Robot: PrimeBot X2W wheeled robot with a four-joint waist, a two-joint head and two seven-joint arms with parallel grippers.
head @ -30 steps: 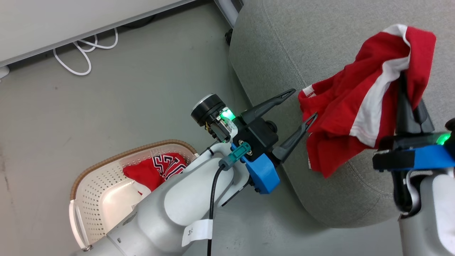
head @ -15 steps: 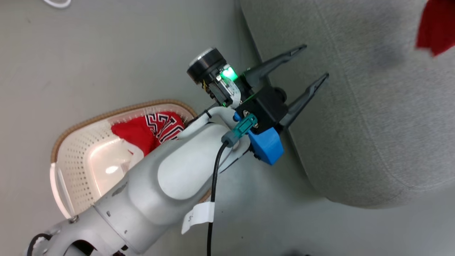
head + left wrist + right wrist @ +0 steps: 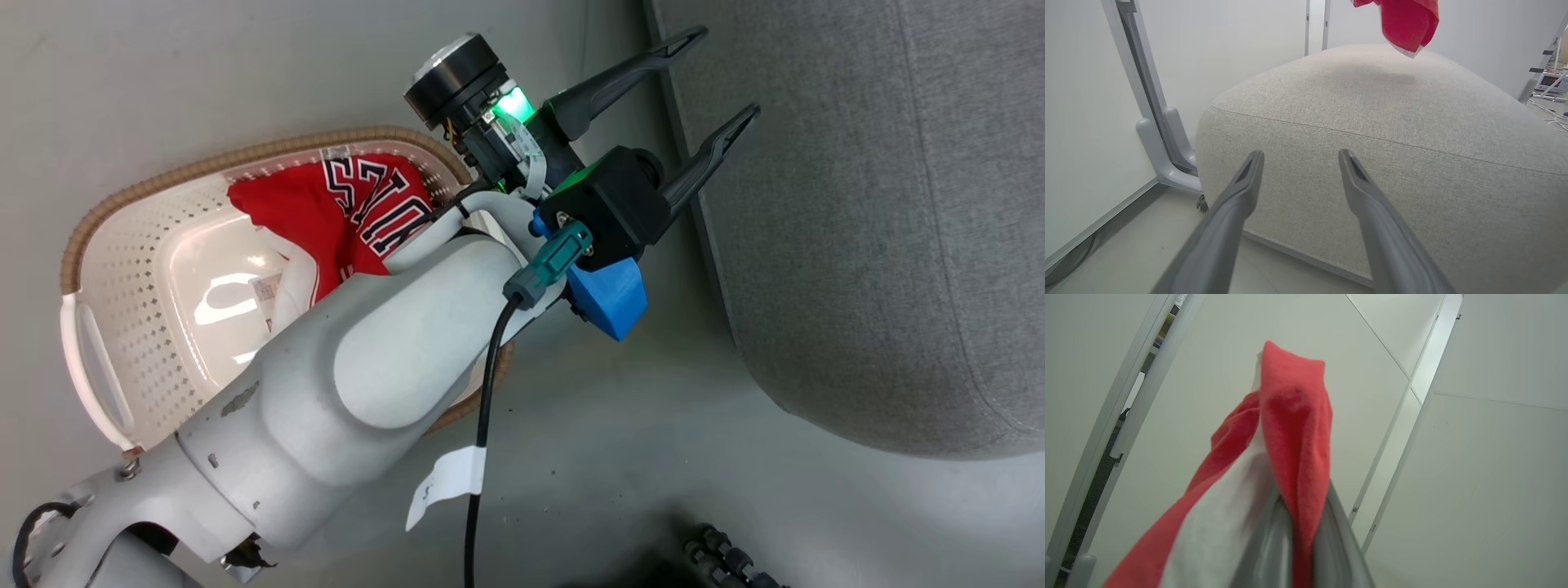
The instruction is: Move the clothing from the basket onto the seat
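The cream basket (image 3: 90, 245) stands on the floor at the left of the head view. A red garment with black-and-white lettering (image 3: 343, 204) lies in it, partly hidden by my left forearm. My left gripper (image 3: 717, 77) is open and empty, beside the near edge of the grey seat (image 3: 857, 204). In the left wrist view its fingers (image 3: 1300, 157) point at the seat's side (image 3: 1412, 134). A second red garment (image 3: 1406, 20) hangs above the seat's top. My right gripper (image 3: 1300, 506) is shut on this red cloth with a white stripe (image 3: 1290, 428), which drapes over its fingertips.
White wall panels and a grey post foot (image 3: 1163, 163) stand left of the seat. Cables (image 3: 1553, 118) lie on the floor to its right. A black ribbed part (image 3: 727, 555) shows at the head view's bottom edge.
The head camera has swung down and left, so the basket looms larger and the right gripper with its red garment has left that view. The left gripper stays open.
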